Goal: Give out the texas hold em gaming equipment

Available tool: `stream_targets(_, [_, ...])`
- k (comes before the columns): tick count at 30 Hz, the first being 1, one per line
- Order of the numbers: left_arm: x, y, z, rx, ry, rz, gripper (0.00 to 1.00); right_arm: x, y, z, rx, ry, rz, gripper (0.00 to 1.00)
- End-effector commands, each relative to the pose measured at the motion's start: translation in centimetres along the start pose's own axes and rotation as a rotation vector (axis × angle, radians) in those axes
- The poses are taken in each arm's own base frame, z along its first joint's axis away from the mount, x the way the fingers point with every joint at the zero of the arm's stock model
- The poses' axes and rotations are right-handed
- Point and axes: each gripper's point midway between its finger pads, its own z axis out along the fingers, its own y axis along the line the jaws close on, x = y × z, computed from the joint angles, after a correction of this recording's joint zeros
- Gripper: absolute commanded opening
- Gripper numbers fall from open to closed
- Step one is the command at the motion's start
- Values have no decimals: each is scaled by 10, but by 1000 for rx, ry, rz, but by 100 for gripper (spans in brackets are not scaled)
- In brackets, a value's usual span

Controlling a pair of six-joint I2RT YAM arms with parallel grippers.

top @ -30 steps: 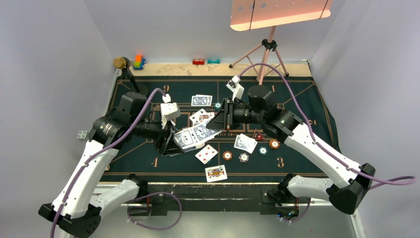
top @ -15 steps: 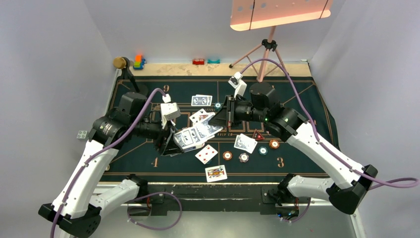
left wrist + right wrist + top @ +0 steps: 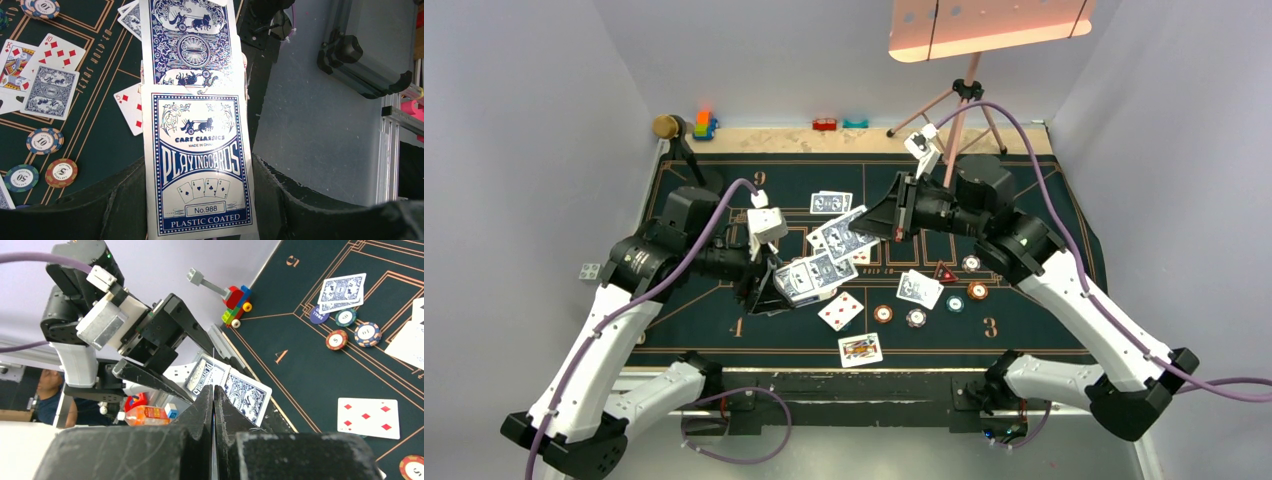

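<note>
Texas hold em gaming equipment, partly dealt over the felt mat (image 3: 689,320) on the worktop. Left gripper (image 3: 784,285), just 9 o'clock of centre, is clamped around the pack (image 3: 200,165), with blue-backed cards fanning from its top. Right gripper (image 3: 876,222), reaching in from 2 o'clock, is closed on a single card (image 3: 848,238) held above the mat just beside the pack.

Dealt cards: a face-down pair (image 3: 831,203) at 12 o'clock, another at 4 o'clock, and two face-up cards (image 3: 841,311) towards 6 o'clock. Chips (image 3: 883,314) lie in a loose arc from 5 to 3 o'clock, with the red triangle marker (image 3: 944,272) among them.

Judged partway: most of the pack looks undealt, and the visible mat towards 9 o'clock bears no cards. Toy blocks (image 3: 705,125) and a tripod (image 3: 964,100) stand beyond the mat at 12 o'clock, out of the way. The likelier hindrance is both arms crowding the centre above laid cards.
</note>
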Motion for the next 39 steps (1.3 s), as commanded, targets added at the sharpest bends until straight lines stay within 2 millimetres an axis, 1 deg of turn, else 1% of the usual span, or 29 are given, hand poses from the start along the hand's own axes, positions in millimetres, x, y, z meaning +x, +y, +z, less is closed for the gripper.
stream_targets(1, [-12,-8,-6,17,-49,51,0,-23,25,-9,-97,-55,-10,0])
stream_targets(6, [-8,-10,-6,23,-45,52,0,-59,-4,-16,-39,-162,0,0])
stream_targets(8, [-7,-12,-7,27,-46,51,0,-69,-22,-8,6,-181,0,0])
stream_targets(10, [-6,-14,-7,31,-45,52,0,-71,-44,9,37,-160,12,0])
stream_targets(13, [-4,-15,-9,30,-39,54,0,-63,-89,40,94,-112,49,0])
stream_targets(15, [0,-16,-9,33,-32,52,0,-50,-130,63,157,-75,92,0])
stream_targets(18, [6,-16,-8,36,-22,50,0,-35,-179,90,223,-51,126,0])
stream_targets(20, [8,-17,-8,39,-20,50,0,-22,-209,106,276,-31,128,0])
stream_targets(21, [8,-17,-7,42,-20,52,0,-17,-222,112,308,-24,128,0])
stream_targets(23, [9,-18,-7,48,-19,52,0,-2,-246,125,355,12,140,0])
stream_targets(24, [9,-18,-7,49,-19,52,0,-1,-253,133,358,6,131,0])
stream_targets(27, [11,-19,-7,53,-15,53,0,11,-277,150,388,20,140,0])
stream_targets(31, [14,-18,-7,52,-7,59,0,27,-293,166,417,36,158,0])
stream_targets(34, [17,-19,-6,57,-3,57,0,41,-304,173,460,50,152,0])
stream_targets(37, [20,-19,-5,62,1,53,0,54,-315,175,509,73,159,0])
stream_targets(38, [22,-18,-4,59,4,53,0,59,-318,174,525,82,158,1])
stream_targets(39, [23,-17,-4,56,5,55,0,62,-321,173,541,91,158,7])
